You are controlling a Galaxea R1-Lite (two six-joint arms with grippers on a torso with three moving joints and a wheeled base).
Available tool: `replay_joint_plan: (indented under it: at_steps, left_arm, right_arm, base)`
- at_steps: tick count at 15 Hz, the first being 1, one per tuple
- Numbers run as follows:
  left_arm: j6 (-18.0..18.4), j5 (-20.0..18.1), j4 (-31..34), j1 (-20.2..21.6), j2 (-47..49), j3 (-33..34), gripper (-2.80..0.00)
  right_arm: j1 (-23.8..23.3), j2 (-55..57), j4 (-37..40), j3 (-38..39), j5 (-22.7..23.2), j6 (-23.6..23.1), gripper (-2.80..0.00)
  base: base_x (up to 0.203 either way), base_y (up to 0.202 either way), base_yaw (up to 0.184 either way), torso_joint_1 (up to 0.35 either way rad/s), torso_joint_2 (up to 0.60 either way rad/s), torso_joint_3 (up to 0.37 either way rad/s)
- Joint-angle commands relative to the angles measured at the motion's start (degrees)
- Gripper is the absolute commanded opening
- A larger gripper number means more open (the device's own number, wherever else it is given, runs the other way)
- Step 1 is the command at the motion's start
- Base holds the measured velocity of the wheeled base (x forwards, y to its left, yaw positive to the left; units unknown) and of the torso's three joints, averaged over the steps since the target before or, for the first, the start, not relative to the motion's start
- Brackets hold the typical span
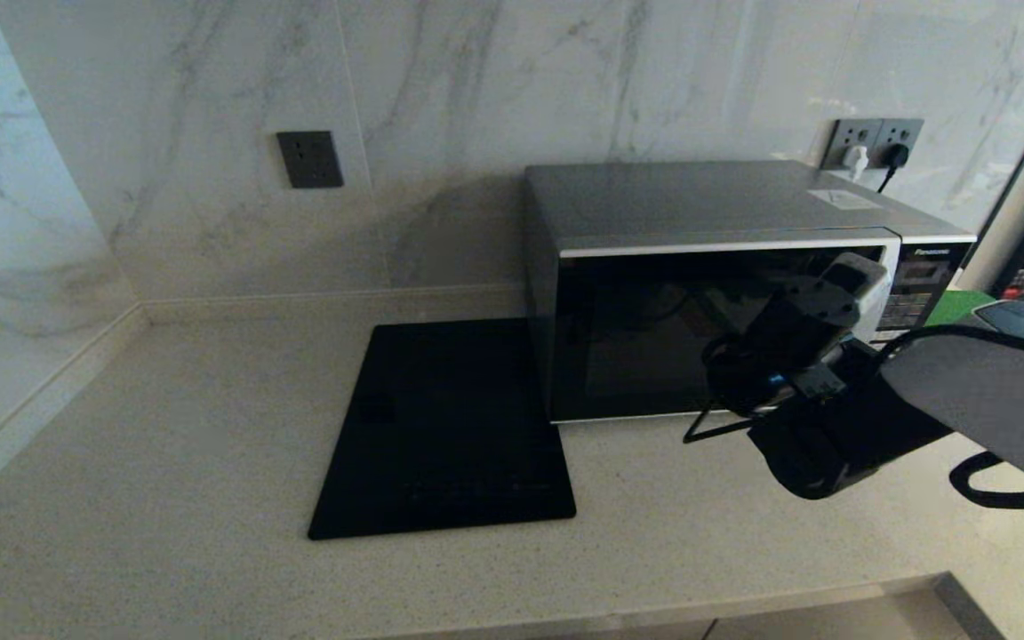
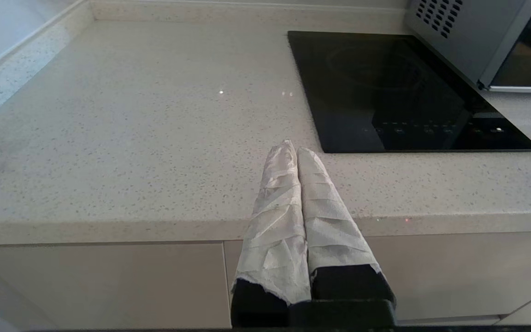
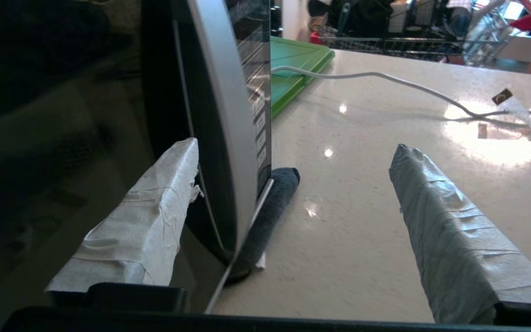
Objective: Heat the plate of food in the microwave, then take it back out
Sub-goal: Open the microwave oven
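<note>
The microwave (image 1: 725, 293) sits on the pale counter (image 1: 165, 462) against the marble wall (image 1: 476, 107), and its dark door (image 1: 645, 329) is closed. A flat black cooktop (image 1: 445, 427) lies just beside it, on its left side. The right gripper (image 3: 293, 152) is up at the front of the microwave, by the door's right edge, close to the button panel (image 1: 916, 289). Its two taped fingers (image 3: 155, 216) stand wide apart and grip nothing. In the right wrist view the curved silver handle (image 3: 221, 110) runs between them, closer to one finger, and that finger sits against the dark glass. I cannot tell if it touches the handle. A dark cloth rests on the counter below the handle. Past the microwave a green tray (image 3: 295, 69) lies on the counter, and a thin white cord (image 3: 385, 80) trails across the shiny top. The left gripper (image 2: 295, 150) hangs low at the counter's front edge, well apart from the microwave, with its two wrapped fingers (image 2: 279, 207) pressed together and nothing between them. The plate of food does not show in any view, so I cannot tell where it is. Two plugs (image 1: 872, 156) sit in the wall socket behind the microwave.
</note>
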Motion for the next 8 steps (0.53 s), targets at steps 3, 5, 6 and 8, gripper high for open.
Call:
replay_joint_plan:
  at_steps: [3,5,6,8]
  left_arm:
    - [-0.06,-0.02,-0.02,0.01,-0.01,0.0,-2.8]
    - [-0.06,-0.02,-0.02,0.01,-0.01,0.0,-2.8]
    - [-0.06,-0.02,-0.02,0.01,-0.01,0.0,-2.8]
    - [-0.06,0.04,-0.02,0.01,-0.01,0.0,-2.8]
  right_arm:
    - [-1.69,5.34,-0.48,-5.03,-0.48,-0.75,0.0]
    - [-2.17,6.19,-0.48,-6.11,-0.48,-0.76,0.0]
    - [-2.39,6.46,-0.48,-6.41,-0.48,-0.76,0.0]
    - [-2.94,6.73,-0.57,-6.39,-0.48,-0.76,0.0]
  base:
    - [0.0,0.0,0.0,0.0,0.0,0.0]
    - [0.0,0.0,0.0,0.0,0.0,0.0]
    - [0.0,0.0,0.0,0.0,0.0,0.0]
    - [0.0,0.0,0.0,0.0,0.0,0.0]
